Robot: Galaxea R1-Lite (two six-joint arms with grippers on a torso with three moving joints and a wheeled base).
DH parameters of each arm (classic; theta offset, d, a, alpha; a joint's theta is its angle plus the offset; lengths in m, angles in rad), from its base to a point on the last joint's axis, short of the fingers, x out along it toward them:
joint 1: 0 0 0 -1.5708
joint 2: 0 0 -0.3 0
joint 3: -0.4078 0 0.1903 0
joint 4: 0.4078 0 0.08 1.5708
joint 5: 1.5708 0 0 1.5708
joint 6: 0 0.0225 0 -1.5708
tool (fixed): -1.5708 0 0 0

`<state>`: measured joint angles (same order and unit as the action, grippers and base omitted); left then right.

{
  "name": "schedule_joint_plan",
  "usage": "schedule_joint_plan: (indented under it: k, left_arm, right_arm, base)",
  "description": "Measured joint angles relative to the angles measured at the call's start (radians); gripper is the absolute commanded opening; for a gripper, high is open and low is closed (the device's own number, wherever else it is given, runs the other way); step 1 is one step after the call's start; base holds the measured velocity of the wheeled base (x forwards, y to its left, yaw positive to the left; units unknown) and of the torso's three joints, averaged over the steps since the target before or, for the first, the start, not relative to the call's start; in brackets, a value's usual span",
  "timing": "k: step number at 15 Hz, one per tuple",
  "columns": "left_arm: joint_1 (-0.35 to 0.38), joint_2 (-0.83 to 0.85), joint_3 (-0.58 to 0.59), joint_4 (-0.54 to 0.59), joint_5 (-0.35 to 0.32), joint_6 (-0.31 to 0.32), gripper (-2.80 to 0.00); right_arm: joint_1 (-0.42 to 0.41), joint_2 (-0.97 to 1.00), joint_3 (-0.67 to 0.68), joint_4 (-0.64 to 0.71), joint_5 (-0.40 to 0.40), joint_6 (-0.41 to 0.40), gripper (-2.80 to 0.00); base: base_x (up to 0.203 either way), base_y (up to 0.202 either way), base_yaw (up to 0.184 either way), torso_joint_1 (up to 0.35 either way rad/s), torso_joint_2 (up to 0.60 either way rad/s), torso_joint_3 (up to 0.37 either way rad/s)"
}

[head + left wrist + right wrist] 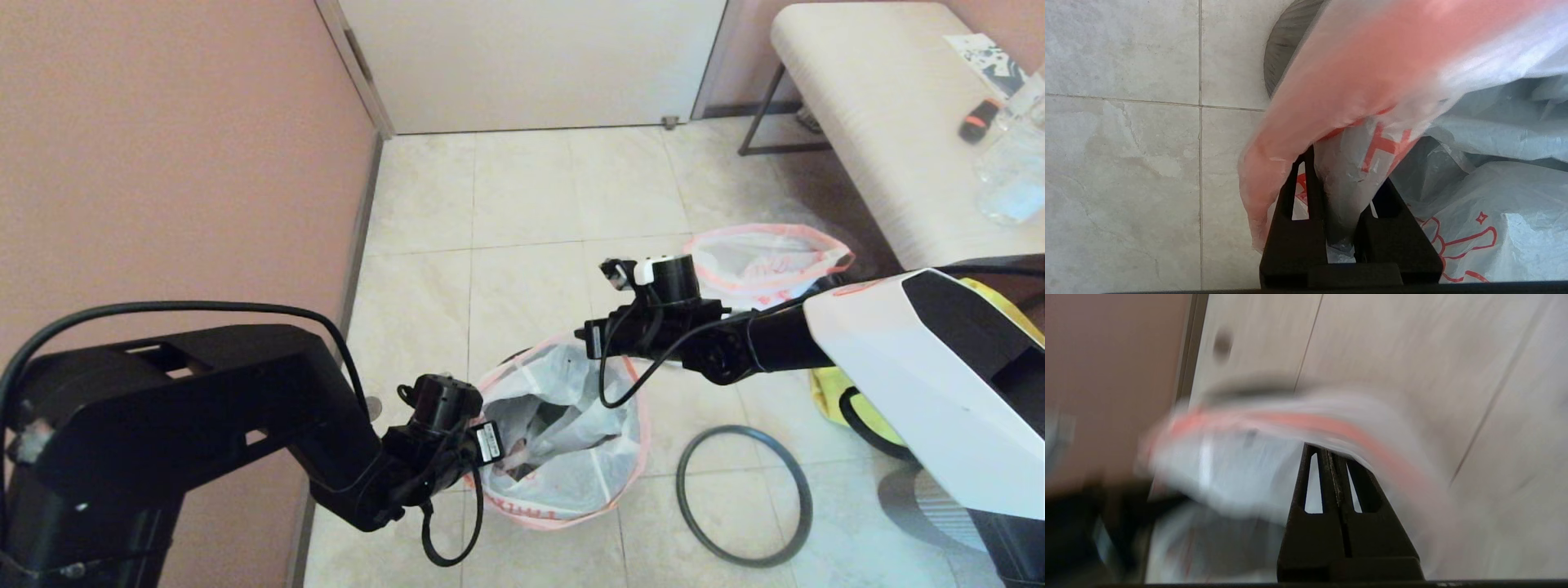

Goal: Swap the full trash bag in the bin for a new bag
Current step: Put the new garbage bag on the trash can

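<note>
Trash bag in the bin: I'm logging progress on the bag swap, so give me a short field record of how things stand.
bag in bin: translucent bag with pink rim, open-mouthed, crumpled plastic inside
left gripper: shut on the bag's rim at the side nearer the wall
right gripper: shut on the rim at the opposite side
bin: mostly hidden by the bag
hoop: off the bin, flat on the floor beside it
second bag: on the floor, farther back near the bench
</note>
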<state>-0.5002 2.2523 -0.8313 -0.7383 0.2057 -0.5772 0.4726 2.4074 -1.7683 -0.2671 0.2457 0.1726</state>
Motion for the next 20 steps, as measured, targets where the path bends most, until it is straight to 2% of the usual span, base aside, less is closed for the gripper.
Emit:
schedule_joint_plan:
  k: [5, 11, 14, 17, 20]
  left_arm:
    - [-0.001, 0.0, 0.001, 0.0, 0.0, 0.0, -2.8]
    - [0.008, 0.0, -0.009, 0.0, 0.007, -0.003, -2.8]
    - [0.035, 0.003, -0.034, 0.006, 0.015, -0.007, -2.8]
    - [0.047, 0.015, -0.06, 0.007, 0.054, -0.01, -2.8]
    - [0.056, 0.025, -0.077, 0.009, 0.07, -0.015, -2.8]
  right_arm:
    - [-0.054, 0.133, -0.162, -0.004, -0.009, 0.007, -2.8]
    - [-0.104, 0.234, -0.18, -0.015, -0.008, 0.005, -2.8]
    - [-0.109, 0.225, -0.098, -0.016, -0.019, 0.005, -2.8]
    - [-0.103, 0.153, 0.054, -0.034, -0.031, 0.003, -2.8]
    - [-0.085, 0.078, 0.218, -0.11, -0.058, 0.002, -2.8]
  base:
    - [0.0, 0.0, 0.0, 0.0, 0.0, 0.0]
    - [0.0, 0.0, 0.0, 0.0, 0.0, 0.0]
    - [0.0, 0.0, 0.0, 0.0, 0.0, 0.0]
    - [0.0, 0.0, 0.0, 0.0, 0.0, 0.0]
    - [0.0, 0.0, 0.0, 0.0, 0.0, 0.0]
